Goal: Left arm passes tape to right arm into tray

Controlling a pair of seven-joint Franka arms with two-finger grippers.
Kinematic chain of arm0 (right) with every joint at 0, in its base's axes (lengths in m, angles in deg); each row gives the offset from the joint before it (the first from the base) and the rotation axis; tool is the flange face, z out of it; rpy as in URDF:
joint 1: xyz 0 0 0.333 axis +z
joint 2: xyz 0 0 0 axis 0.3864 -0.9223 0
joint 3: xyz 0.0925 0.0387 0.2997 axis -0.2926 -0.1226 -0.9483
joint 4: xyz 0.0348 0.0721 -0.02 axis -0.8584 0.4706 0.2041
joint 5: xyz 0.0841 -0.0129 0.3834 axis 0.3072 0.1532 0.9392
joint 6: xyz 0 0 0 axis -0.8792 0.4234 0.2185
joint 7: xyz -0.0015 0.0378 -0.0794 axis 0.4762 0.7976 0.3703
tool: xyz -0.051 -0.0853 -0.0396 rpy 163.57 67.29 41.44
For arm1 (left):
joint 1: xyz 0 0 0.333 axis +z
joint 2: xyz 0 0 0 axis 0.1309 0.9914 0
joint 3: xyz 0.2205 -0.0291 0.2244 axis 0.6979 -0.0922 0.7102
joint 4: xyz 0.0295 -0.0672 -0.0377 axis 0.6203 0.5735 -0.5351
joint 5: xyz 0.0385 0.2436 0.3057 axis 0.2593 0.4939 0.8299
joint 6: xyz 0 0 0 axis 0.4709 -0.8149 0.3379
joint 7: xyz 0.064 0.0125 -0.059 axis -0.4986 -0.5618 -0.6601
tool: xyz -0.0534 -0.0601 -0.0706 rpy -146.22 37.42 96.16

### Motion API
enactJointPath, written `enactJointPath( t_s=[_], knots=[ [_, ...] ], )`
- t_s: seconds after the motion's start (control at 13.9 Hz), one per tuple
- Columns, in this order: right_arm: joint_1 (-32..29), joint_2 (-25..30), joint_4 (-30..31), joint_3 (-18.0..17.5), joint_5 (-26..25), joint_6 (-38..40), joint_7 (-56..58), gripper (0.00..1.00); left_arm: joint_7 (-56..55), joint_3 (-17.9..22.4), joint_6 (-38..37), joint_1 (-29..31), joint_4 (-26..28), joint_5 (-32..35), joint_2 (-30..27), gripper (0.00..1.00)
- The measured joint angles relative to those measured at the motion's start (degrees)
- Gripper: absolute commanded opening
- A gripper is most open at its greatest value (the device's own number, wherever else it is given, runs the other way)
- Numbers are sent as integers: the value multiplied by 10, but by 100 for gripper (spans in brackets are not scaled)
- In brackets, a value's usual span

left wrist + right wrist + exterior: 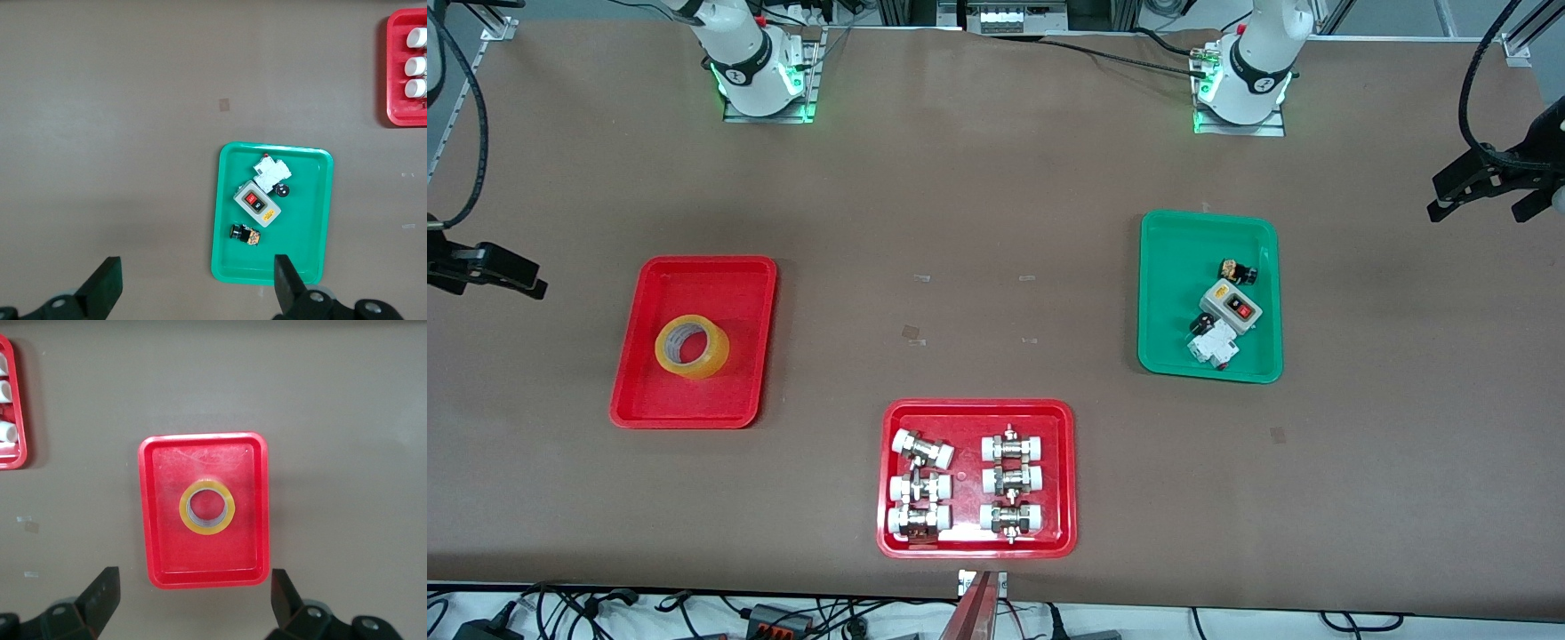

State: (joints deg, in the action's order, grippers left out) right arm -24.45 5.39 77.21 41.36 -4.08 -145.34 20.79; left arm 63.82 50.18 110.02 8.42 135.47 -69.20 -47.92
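I see the brown bench (996, 178) carrying three trays. The plain red tray (631, 391) sits at nine o'clock, the green tray (1165, 293) at three, the red fittings tray (978, 413) at six.

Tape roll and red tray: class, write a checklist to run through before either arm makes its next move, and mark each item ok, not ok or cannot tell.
1. Tape roll lies inside the plain red tray: ok.
2. Roll rests flat, core opening facing up: ok.
3. Left gripper open and empty, high over the green tray: ok.
4. Right gripper open and empty, high over the plain red tray: ok.
5. Nothing else in the plain red tray beside the roll: ok.
6. Red tray of pipe fittings stands apart from the plain red tray: ok.
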Motion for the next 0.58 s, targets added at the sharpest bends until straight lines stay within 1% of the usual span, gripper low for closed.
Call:
enactJointPath(
  t_s=[0.14,0.29,0.43,0.58],
  knots=[
    [0,29,57,0,0,-26,6,100,0,0,0,0,0,0,0,100],
    [0,63,102,-1,0,-31,20,100,0,0,0,0,0,0,0,100],
    [0,89,126,-1,0,-30,22,100,0,0,0,0,0,0,0,100],
    [0,103,134,-1,0,-23,22,100,0,0,0,0,0,0,0,100]
  ],
)
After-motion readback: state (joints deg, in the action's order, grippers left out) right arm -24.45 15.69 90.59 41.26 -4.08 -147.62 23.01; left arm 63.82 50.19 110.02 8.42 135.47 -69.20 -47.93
